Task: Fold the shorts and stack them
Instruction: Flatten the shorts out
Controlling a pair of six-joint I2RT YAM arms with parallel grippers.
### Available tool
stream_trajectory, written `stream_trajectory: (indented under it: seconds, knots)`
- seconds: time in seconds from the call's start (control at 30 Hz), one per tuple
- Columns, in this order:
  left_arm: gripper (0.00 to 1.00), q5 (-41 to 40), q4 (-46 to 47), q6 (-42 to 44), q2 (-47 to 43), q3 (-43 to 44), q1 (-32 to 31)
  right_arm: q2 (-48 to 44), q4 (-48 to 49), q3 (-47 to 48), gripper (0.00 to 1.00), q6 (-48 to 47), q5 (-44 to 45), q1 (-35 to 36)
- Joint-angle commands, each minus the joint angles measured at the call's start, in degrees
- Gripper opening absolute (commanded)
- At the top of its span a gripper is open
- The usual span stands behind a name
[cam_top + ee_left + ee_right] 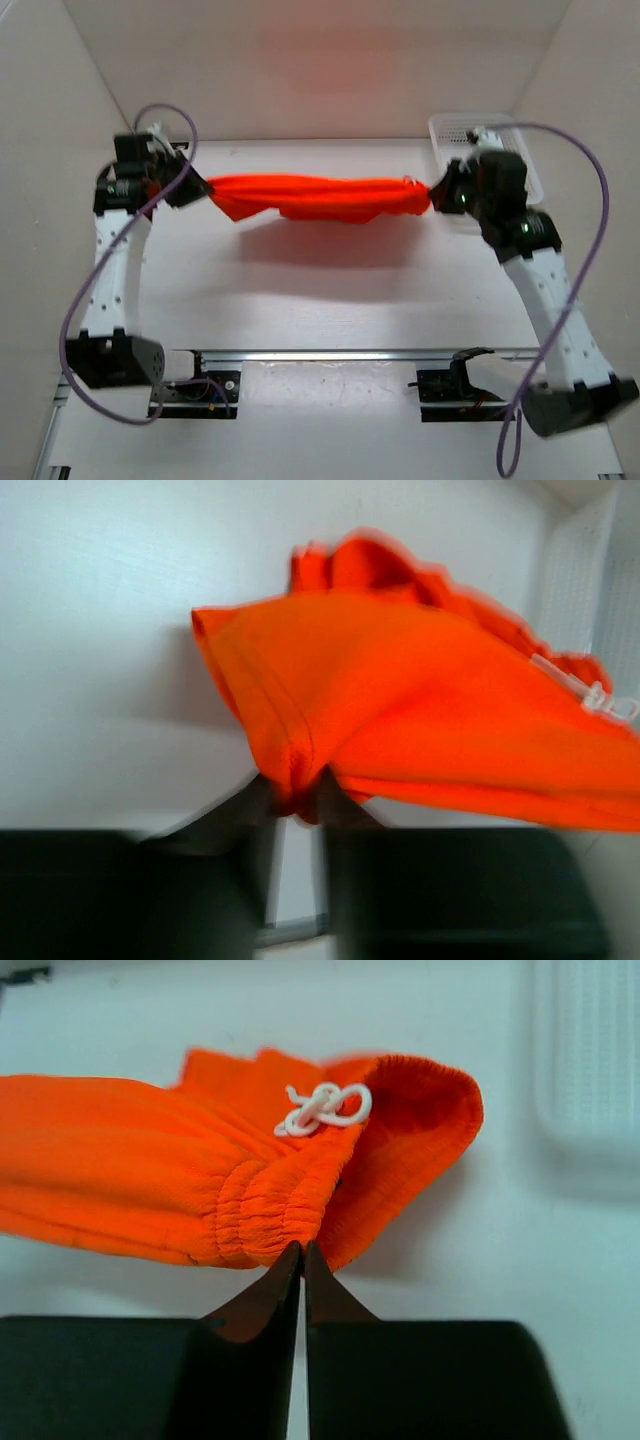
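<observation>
Left gripper (196, 188) pinched a hemmed leg corner of the shorts (320, 198) between jaws drawn close together, well to the left of the white mesh basket (452, 127). At the other end, the right gripper (441, 196) was clamped tight on the gathered waistband (260, 1215), just beside the basket's left side, with its jaws meeting on the fabric's edge. Between the two, the shorts hung stretched into a long, bunched band running leftward from the basket, lifted off the table (300, 300) and casting a shadow on it. A knotted white drawstring (324, 1108) lay on the waistband, just above the right gripper's grip. The left wrist view was blurred, yet the orange cloth plainly sat between the dark fingers (225, 825).
</observation>
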Motion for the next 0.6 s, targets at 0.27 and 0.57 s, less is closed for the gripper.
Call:
stream_trajectory:
  seconds: [0.27, 0.57]
  knots:
    - [0.95, 1.6, 0.9, -7.9, -21.3, -42.1, -3.4, -33.1, -9.9, -39.1, 0.71, 24.1, 5.4, 0.6]
    - [0.95, -2.2, 2.1, -12.2, -11.7, -46.2, -3.9, -18.5, -9.7, -44.4, 0.78, 36.5, -5.6, 0.6]
